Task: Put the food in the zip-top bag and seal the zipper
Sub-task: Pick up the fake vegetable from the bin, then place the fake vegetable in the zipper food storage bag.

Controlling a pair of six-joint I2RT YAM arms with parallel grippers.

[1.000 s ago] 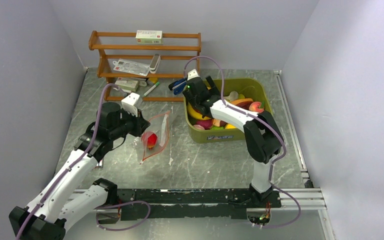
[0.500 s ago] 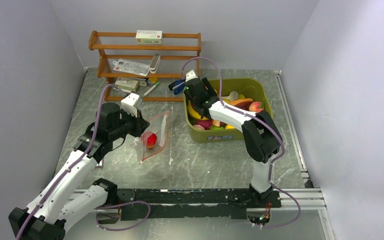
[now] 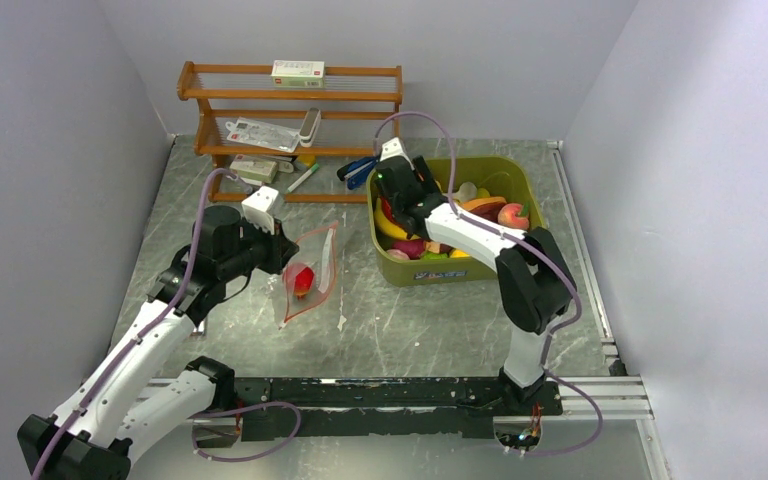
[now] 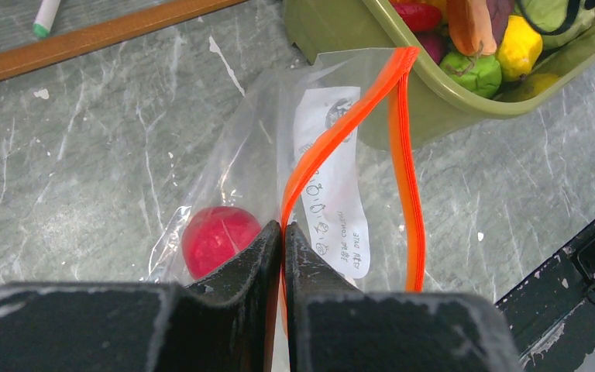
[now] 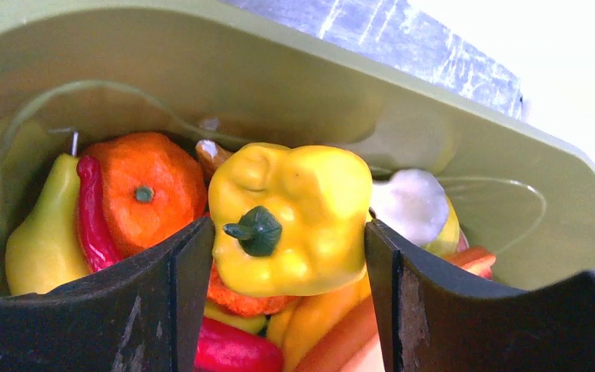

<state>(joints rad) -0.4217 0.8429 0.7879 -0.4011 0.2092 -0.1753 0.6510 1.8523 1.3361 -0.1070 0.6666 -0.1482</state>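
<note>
Clear crinkly plastic: zip-top bag (image 3: 312, 270) held up over grey marbled table (image 3: 390, 320), just left of olive-green tub (image 3: 450, 272), apart from its wall. Bag mouth open: two tracks of red-orange zipper (image 4: 403, 155) spread at mid-length, joined at the far end near the tub corner. One round red toy fruit (image 4: 218, 236) inside the bag, just beside the left finger. White printed label (image 4: 333, 186) visible through the plastic between the tracks.

Left gripper (image 4: 283, 236): jaws fully together, no gap visible, nipped on one zipper track at the near end of the bag.

Right gripper (image 5: 289, 232): down inside the left end of the tub, jaws spread wide and pressed against both flanks of yellow bell pepper (image 5: 294, 209), green stem toward the camera. Pepper on top of the pile.

Remaining food in the tub, around and under the pepper: orange tangerine (image 5: 151, 190), red chilli (image 5: 93, 217) touching it, yellow-green pear (image 5: 42, 236) at far left, white piece (image 5: 410, 203) at right, further red and orange pieces underneath, type not clear.

Wooden rack (image 3: 290, 110) against the back wall, well apart from both grippers.
</note>
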